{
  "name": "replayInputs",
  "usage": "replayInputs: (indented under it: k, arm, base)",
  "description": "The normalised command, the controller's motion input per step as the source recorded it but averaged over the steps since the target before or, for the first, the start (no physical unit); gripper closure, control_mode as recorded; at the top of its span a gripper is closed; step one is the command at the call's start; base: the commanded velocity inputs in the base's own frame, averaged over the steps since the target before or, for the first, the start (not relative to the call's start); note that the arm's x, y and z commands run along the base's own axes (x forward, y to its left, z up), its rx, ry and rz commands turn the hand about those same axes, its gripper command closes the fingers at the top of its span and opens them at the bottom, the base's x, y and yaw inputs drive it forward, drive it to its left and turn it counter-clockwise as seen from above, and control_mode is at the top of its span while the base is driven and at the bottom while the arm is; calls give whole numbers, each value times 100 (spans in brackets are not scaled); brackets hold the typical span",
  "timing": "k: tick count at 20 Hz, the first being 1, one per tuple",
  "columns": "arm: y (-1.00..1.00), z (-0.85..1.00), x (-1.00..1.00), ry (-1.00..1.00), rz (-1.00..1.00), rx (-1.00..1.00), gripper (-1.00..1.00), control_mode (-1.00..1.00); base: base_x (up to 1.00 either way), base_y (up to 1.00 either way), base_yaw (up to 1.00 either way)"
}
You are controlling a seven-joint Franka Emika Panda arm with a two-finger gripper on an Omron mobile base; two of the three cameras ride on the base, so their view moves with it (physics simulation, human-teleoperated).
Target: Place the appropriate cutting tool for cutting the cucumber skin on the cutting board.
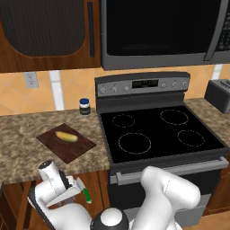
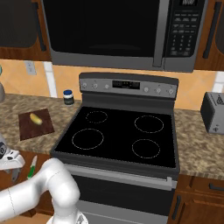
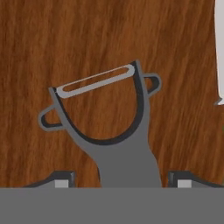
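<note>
The grey Y-shaped peeler [image 3: 111,131], the cutting tool, lies flat on a brown wooden surface right under my hand. My gripper [image 3: 122,180] is open, its two tips standing either side of the peeler's handle with a gap on each side. In the base views the gripper [image 1: 72,186] [image 2: 11,165] hangs low, below the counter's front edge left of the stove. The dark reddish cutting board [image 1: 74,148] [image 2: 41,127] lies on the counter above, with the yellowish cucumber [image 1: 65,135] [image 2: 35,118] on it.
A green-handled knife [image 1: 86,195] [image 2: 32,168] lies just beside the peeler; its white blade [image 3: 220,52] shows at the hand view's right edge. A black stove [image 1: 157,132] is to the right, a small dark-lidded jar [image 1: 84,106] at the counter's back, a toaster [image 2: 213,113] far right.
</note>
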Motion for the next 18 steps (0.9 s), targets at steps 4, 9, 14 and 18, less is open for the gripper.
replayInputs:
  k: [4,9,14,18]
  arm:
    - [-26,-75,-43,0,0,0,-100,-100]
    - [-24,-69,-29,-3,0,0,-100,-100]
    - [-19,-75,-18,-11,1,1,-100,-100]
    - [-18,-85,-19,-11,1,10,-100,-100]
  base:
    - [0,0,0]
    - [0,0,0]
    - [0,0,0]
    - [0,0,0]
